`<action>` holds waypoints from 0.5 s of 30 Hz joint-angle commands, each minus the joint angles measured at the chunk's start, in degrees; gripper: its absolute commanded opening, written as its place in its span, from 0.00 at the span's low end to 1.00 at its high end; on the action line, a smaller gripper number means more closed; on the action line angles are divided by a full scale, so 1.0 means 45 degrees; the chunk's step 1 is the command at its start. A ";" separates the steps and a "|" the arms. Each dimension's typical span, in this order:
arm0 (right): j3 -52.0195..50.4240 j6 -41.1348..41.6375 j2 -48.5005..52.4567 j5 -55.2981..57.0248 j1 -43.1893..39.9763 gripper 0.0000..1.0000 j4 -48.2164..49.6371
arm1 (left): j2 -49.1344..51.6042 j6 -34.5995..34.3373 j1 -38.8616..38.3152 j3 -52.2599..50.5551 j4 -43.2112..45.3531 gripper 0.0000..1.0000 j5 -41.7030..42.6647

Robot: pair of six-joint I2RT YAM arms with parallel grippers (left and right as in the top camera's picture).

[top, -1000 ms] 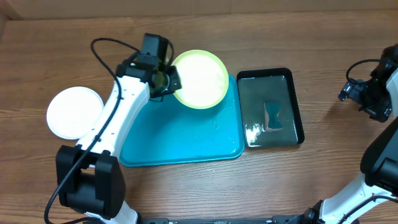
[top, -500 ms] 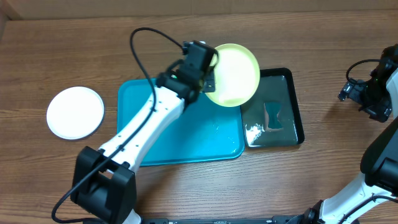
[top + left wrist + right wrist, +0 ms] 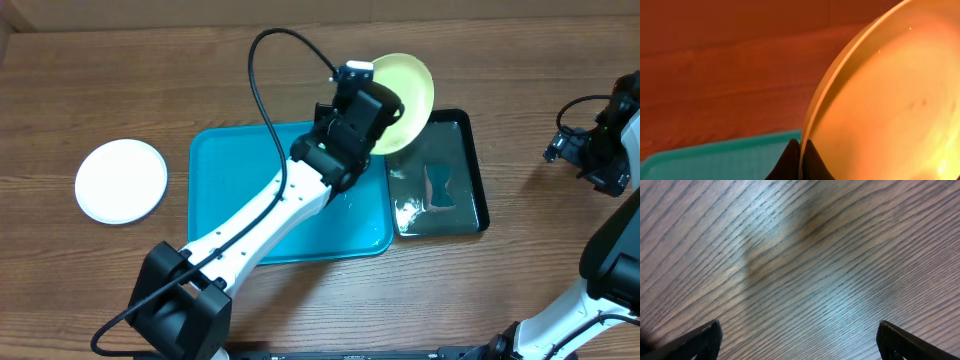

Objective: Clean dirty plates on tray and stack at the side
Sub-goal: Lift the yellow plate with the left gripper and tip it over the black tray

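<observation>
Yellow plate (image 3: pixel 408 85) hangs steeply tilted, its rim clamped in my left tool (image 3: pixel 801 159), just above the far left corner of the black tray (image 3: pixel 479 165), in whose middle a small teal piece (image 3: pixel 438 187) lies. Behind that tool, under its arm, sits the turquoise tray (image 3: pixel 230 200). A white plate (image 3: pixel 121 180) rests on the surface (image 3: pixel 520 290) well to its left. My right tool (image 3: pixel 800 342) gapes wide, holding nothing.

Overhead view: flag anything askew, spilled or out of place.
Only the yellow plate stands out: pinched at its rim by the left gripper, it hangs tilted over the black tray's edge, beyond the turquoise tray. No spill shows.
</observation>
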 commanded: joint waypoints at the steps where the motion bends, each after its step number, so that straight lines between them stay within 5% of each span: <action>1: 0.0272 -0.0005 -0.0272 0.0029 -0.0024 1.00 0.0039 | 0.0019 0.2016 -0.0427 0.0296 0.0787 0.04 -0.1685; 15: 0.0272 -0.0005 -0.0272 0.0034 -0.0024 1.00 0.0039 | 0.0029 1.0355 -0.1880 0.0296 0.6771 0.04 -0.4226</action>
